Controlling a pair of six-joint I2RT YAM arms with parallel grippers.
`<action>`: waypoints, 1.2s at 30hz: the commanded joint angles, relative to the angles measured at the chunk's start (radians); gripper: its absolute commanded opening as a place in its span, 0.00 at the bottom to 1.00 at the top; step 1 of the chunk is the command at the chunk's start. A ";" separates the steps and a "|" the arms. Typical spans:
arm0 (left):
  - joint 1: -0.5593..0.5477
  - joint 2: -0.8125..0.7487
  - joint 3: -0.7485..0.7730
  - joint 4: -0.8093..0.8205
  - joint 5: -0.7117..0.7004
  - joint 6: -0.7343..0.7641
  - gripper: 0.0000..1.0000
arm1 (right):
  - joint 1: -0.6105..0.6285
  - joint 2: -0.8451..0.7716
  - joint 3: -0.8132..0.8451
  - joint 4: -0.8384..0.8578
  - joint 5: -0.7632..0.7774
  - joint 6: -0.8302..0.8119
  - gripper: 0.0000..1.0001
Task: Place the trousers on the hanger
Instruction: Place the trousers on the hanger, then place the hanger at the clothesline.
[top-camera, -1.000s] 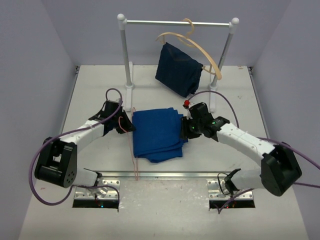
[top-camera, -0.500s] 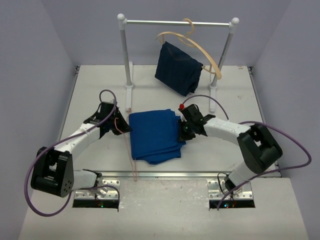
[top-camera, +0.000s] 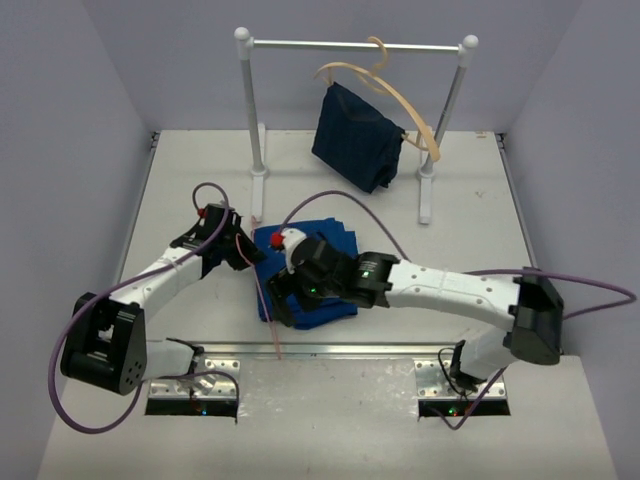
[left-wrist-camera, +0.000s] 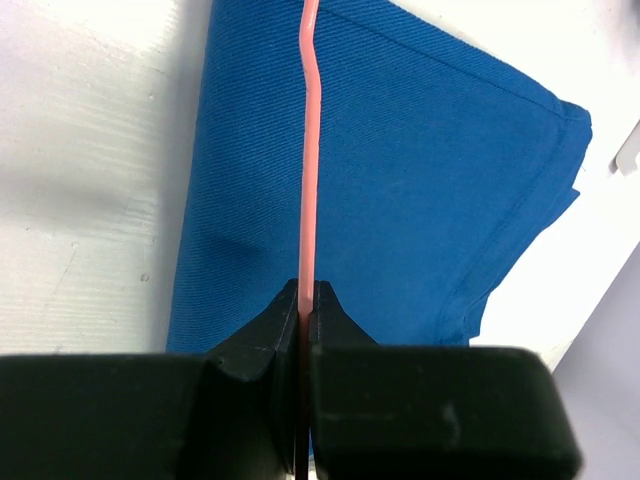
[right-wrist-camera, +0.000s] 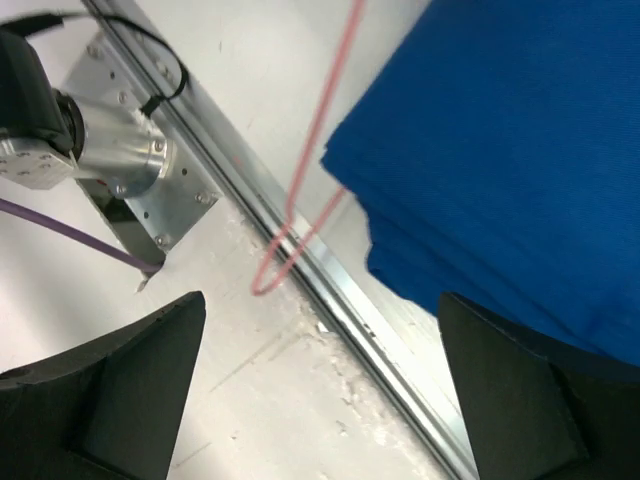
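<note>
Firmly, left jaws pinch the hanger (left-wrist-camera: 310, 150) across the trousers (left-wrist-camera: 430, 190).

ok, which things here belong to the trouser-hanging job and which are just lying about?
Job: blue trousers; pink wire hanger; left tool, shut on that wire; right tool, open at the trousers' near edge.
Lying about: rack; wooden hanger; navy garment hung on it.

The folded trousers (right-wrist-camera: 500, 150) fill the upper right, their stacked edges lying on the white table (right-wrist-camera: 230, 60). The hanger (right-wrist-camera: 312, 165) runs down from the top just beside them, its looped end lying over a metal rail (right-wrist-camera: 400, 395). The gripper (right-wrist-camera: 320, 310) is spread wide, one dark finger (right-wrist-camera: 130, 390) in each lower corner, and a silver cylinder (right-wrist-camera: 100, 150) with a purple cable (right-wrist-camera: 60, 235) sits at upper left.
</note>
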 joint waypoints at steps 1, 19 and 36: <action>-0.004 0.014 0.023 0.055 -0.036 -0.034 0.00 | 0.107 0.174 0.161 -0.054 0.130 0.024 0.99; 0.042 -0.059 -0.028 0.022 -0.024 0.066 0.00 | 0.111 0.475 0.229 0.202 0.037 0.099 0.41; 0.056 -0.130 -0.095 0.054 0.001 0.087 0.01 | -0.024 0.468 -0.185 0.978 -0.421 0.273 0.00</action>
